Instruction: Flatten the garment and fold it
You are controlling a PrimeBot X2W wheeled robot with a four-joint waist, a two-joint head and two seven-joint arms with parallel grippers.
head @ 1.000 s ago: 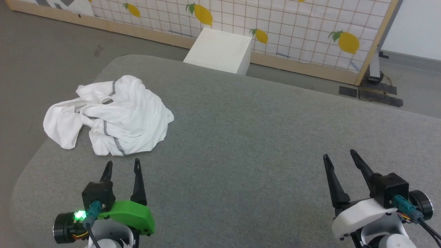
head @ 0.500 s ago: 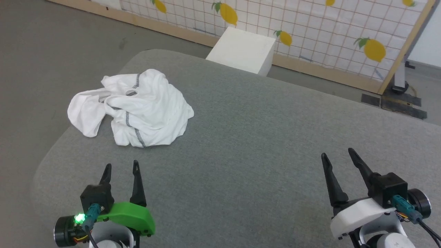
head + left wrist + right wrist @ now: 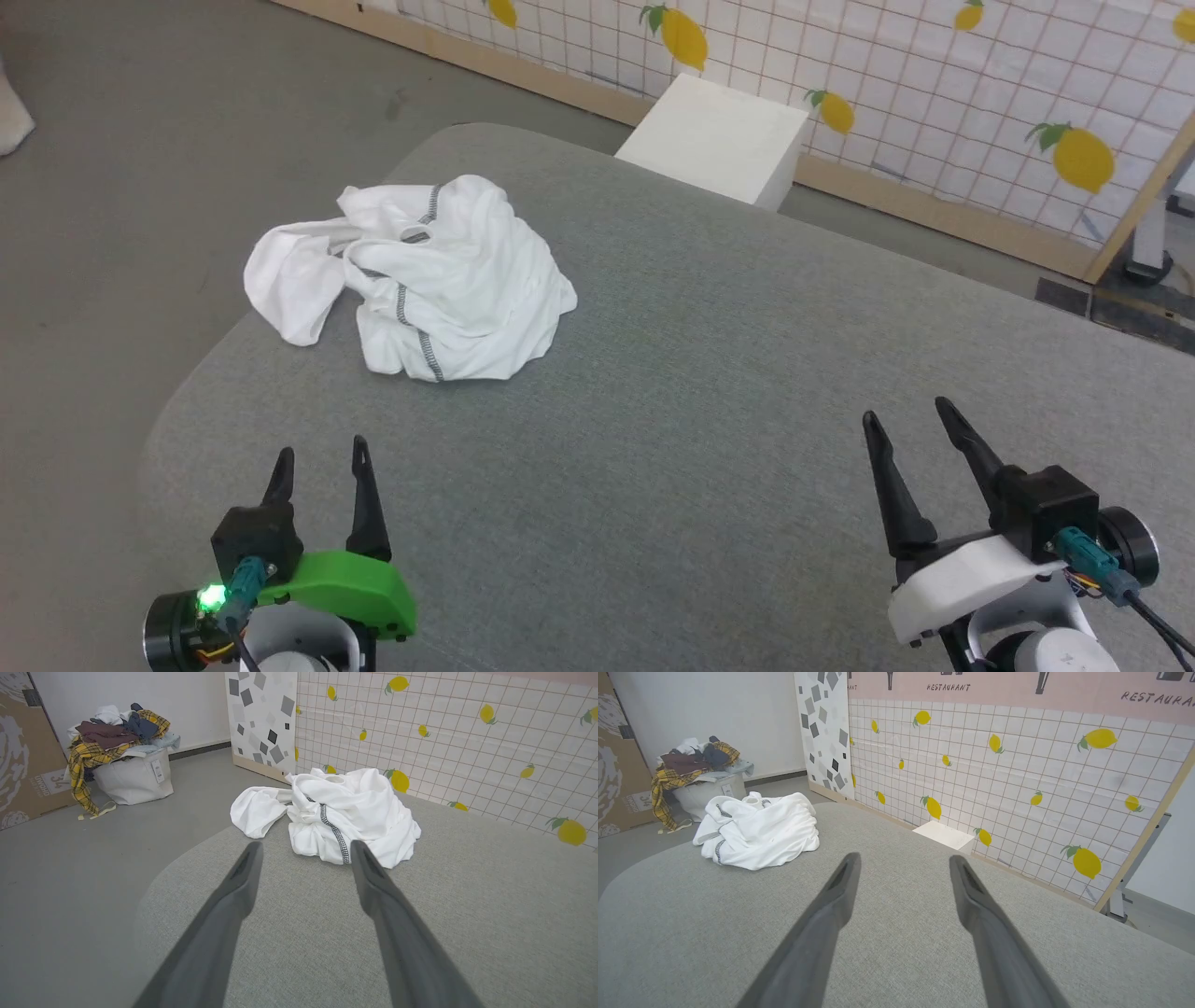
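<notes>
Left tool [image 3: 322, 448]: fingers spread wide, holding nothing, over the bench [image 3: 709, 392], short of the garment [image 3: 457, 280]. Right tool [image 3: 906, 411]: likewise spread and empty, well apart from it. Garment crumpled in a heap at the bench's far left corner; one fold possibly overhangs the edge. Sleeves and collar not distinguishable.

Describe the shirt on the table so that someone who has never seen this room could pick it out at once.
Start at the large grey fabric-covered table. Near its far left corner, ahead of the left claw, lies the garment, a crumpled white heap. Dark zigzag stitching along its seams sets it apart from the plain, hard-edged white box beyond the table's far edge.
</notes>
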